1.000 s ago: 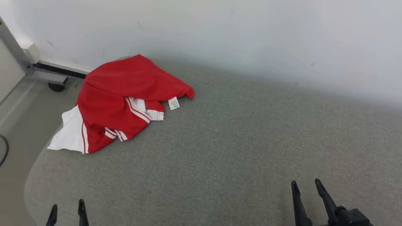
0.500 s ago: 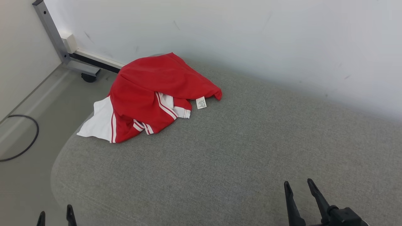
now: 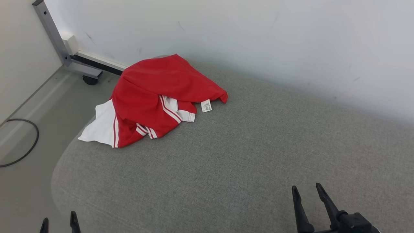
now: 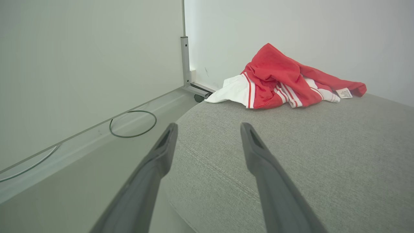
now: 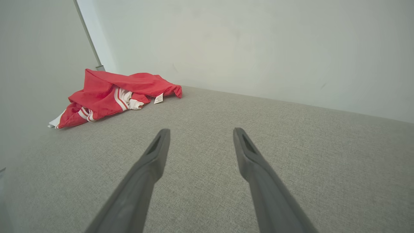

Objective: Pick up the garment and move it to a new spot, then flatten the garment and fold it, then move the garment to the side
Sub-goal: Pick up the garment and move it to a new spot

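Note:
A crumpled red garment with white panels, white stripes and a small white label lies bunched at the far left corner of the grey cushioned surface, close to the wall. It also appears in the left wrist view and the right wrist view. My left gripper sits at the bottom left by the surface's near edge, open and empty. Near the bottom right, my right gripper hovers over bare fabric, open and empty. Both are far from the garment.
A white wall runs behind the surface. A grey metal frame leg on a caster stands on the floor at the far left, and a dark cable loops there. The surface's rounded left edge drops to the floor.
The head camera has swung left, so the whole picture shifted right and more floor, the cable and the frame leg show. The garment lies as before. Both grippers stay open.

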### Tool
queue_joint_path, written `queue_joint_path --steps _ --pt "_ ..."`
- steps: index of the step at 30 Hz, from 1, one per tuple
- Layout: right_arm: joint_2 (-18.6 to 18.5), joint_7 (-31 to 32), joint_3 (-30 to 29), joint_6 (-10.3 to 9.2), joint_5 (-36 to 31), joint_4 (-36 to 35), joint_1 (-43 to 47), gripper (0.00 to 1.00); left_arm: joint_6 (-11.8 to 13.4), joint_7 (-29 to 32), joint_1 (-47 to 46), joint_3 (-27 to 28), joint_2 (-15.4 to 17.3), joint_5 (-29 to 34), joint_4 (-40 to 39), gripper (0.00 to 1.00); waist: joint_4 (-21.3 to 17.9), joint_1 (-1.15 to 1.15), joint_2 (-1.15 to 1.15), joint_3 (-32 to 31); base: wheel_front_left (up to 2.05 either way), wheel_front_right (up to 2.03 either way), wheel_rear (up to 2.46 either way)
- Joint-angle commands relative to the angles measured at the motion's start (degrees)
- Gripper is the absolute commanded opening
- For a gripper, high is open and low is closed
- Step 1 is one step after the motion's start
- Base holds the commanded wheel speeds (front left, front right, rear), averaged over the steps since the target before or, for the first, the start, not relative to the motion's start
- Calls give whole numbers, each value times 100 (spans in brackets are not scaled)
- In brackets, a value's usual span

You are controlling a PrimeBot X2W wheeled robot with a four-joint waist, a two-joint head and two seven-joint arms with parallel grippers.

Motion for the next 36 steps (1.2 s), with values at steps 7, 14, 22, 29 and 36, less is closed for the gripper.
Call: queue_joint_path --steps 7,14,22,29,36 --pt "-6 -7 -42 -12 -29 -126 -7 100 -24 -16 -521 -91 -1 -45 216 100 -193 0 0 148 0 0 0" --pt "-13 -6 -35 -12 -132 -354 -473 100 -44 -17 -1575 49 69 -121 363 100 -858 0 0 749 0 0 0" --pt "-9 -7 -68 -12 -97 -615 -1035 100 -46 -16 -2894 226 653 -462 599 100 -1884 0 0 1579 0 0 0" --pt "-4 -7 -156 -12 46 -795 -1287 100 -46 -16 -3778 413 1321 -915 1199 100 -2574 0 0 2052 0 0 0" --pt "-4 -7 -142 -12 236 -853 -1435 100 -47 67 -4400 332 2055 -1225 1972 100 -2991 0 0 2294 0 0 0"
